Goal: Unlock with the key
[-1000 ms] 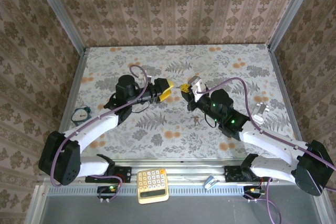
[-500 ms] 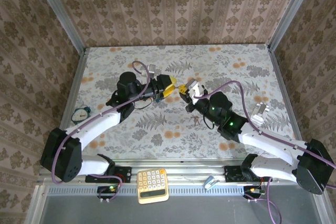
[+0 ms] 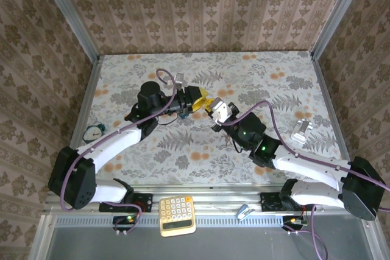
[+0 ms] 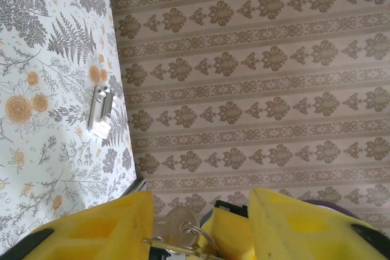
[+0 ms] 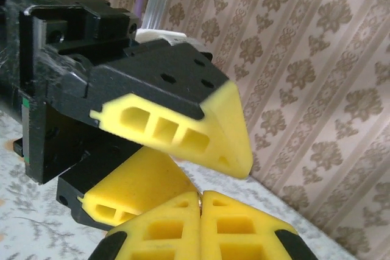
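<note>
Top view: the left pincer and the right pincer meet tip to tip above the table, the left at 10 o'clock of the right.

Left wrist: its fingers stand part-way apart, with the key between them.

Right wrist: its own pads are pressed together on a metal sliver at their seam. The left's fingers gape at 11 o'clock.
</note>
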Tool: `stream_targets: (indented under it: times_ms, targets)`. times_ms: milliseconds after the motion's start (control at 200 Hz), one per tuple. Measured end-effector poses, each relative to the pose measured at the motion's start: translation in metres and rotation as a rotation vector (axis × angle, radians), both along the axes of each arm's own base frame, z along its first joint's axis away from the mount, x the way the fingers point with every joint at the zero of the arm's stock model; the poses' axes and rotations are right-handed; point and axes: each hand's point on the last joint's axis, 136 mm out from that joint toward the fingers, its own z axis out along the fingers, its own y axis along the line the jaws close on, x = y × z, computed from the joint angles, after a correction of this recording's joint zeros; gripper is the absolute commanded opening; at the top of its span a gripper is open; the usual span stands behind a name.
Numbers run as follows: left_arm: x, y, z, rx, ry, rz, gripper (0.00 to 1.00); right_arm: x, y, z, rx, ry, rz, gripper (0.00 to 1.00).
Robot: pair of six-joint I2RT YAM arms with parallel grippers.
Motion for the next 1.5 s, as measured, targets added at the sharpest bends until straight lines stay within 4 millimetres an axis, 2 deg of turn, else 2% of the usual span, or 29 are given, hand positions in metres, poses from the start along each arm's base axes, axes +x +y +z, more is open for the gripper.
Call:
stream_targets:
  times_ms: [280,495,540,700,820,960,1040,1110,1235,1390,1500]
  targets:
    - [0.003,0.002,-0.004,0.007,0.025,0.011,0.17,-0.003,0.007,0.003,-0.074,-0.1,-0.04,0.0]
    - [0.011,0.008,-0.004,0.006,0.03,0.044,0.0,-0.002,0.011,-0.01,-0.142,-0.108,-0.059,0.01]
    - [0.012,0.008,-0.005,0.008,0.032,0.045,0.0,-0.001,0.011,-0.011,-0.147,-0.109,-0.062,0.02]
    - [0.012,0.009,-0.008,0.023,0.039,0.048,0.0,-0.001,0.011,-0.014,-0.15,-0.098,-0.062,0.13]
    - [0.011,0.014,-0.014,0.061,0.023,0.052,0.0,-0.002,0.012,-0.024,-0.15,-0.049,-0.054,0.29]
    - [0.013,0.026,-0.014,0.136,-0.035,0.079,0.0,-0.002,0.005,-0.034,-0.123,0.062,-0.061,0.4]
    - [0.015,0.033,-0.004,0.185,-0.102,0.106,0.0,-0.001,-0.004,-0.036,-0.069,0.146,-0.08,0.5]
    - [0.015,0.038,0.006,0.221,-0.168,0.125,0.0,0.001,-0.013,-0.034,-0.007,0.221,-0.102,0.54]
    - [0.017,0.049,0.015,0.309,-0.269,0.171,0.0,0.013,-0.031,-0.026,0.163,0.405,-0.117,0.52]
    - [0.017,0.062,0.009,0.424,-0.356,0.224,0.0,0.034,-0.053,-0.014,0.438,0.622,-0.099,0.47]
    - [0.016,0.066,0.01,0.452,-0.409,0.249,0.0,0.036,-0.048,-0.016,0.592,0.773,-0.016,0.46]
